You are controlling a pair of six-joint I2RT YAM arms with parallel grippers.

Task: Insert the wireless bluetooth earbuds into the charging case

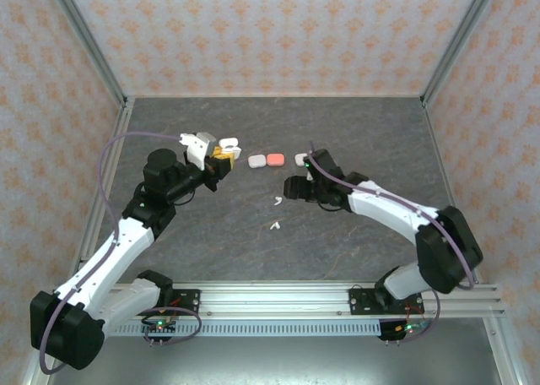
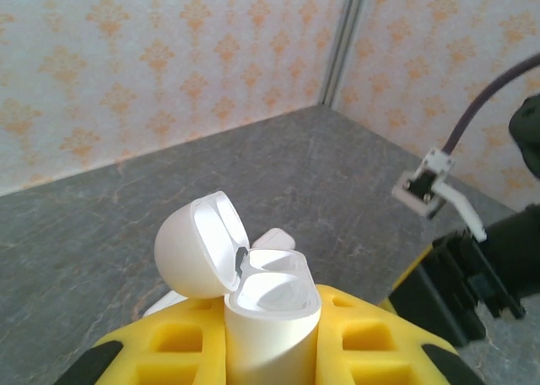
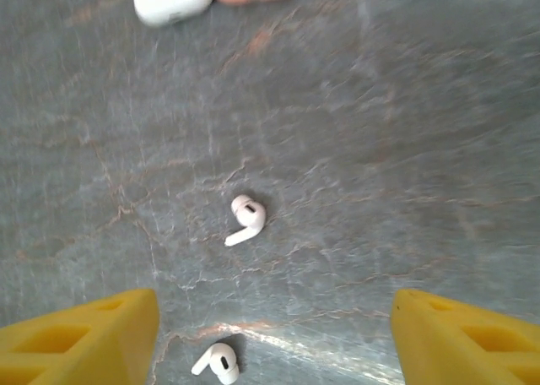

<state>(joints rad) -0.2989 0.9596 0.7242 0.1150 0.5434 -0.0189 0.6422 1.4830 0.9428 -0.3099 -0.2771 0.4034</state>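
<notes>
Left tool (image 2: 270,355) clamps an open white case (image 2: 272,305), its lid (image 2: 198,250) tipped toward 10 o'clock. Right tool (image 3: 274,317) hangs with jaws wide above two white earbuds (image 3: 246,218) lying apart mid-bench (image 3: 405,149), bare surface all round them. A pink case (image 1: 275,159) sits at 12 o'clock.

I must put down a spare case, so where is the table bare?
Bare: the far strip of the table between the row of cases and the back wall; also the near band between the two white earbuds and the aluminium rail. Crowded: the middle, around cases and earbuds.
</notes>
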